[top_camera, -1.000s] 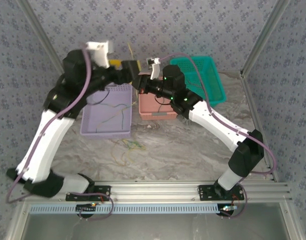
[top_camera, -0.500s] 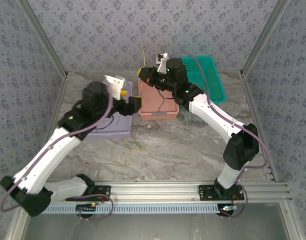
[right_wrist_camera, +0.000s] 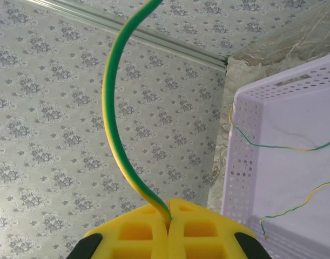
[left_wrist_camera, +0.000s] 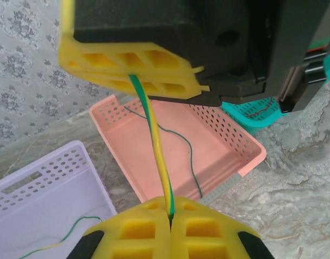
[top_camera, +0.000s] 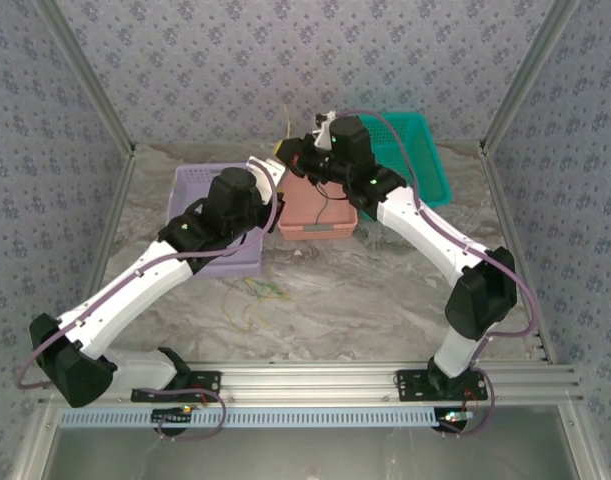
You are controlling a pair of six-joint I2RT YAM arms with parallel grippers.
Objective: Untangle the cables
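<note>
One yellow-green cable [left_wrist_camera: 156, 140] runs taut between both grippers above the pink basket [left_wrist_camera: 229, 135]. My left gripper [left_wrist_camera: 170, 215] is shut on its lower part, and my right gripper [left_wrist_camera: 133, 75] holds it just above. In the right wrist view my right gripper [right_wrist_camera: 169, 211] is shut on the same cable [right_wrist_camera: 108, 108], whose free end curves upward. From above, the left gripper [top_camera: 274, 188] sits just below the right gripper [top_camera: 288, 152]. A loose tangle of cables [top_camera: 257, 292] lies on the table in front. A thin green cable [left_wrist_camera: 193, 167] lies in the pink basket.
A purple basket [top_camera: 190, 190] with thin yellow-green cables [right_wrist_camera: 273, 145] stands left of the pink basket [top_camera: 330, 228]. A teal basket [top_camera: 430, 165] sits at the back right. Patterned walls close in the table on three sides.
My left arm came down over the purple basket and its gripper shut on the cable just under the right gripper. The right gripper moved a little, then stayed.
</note>
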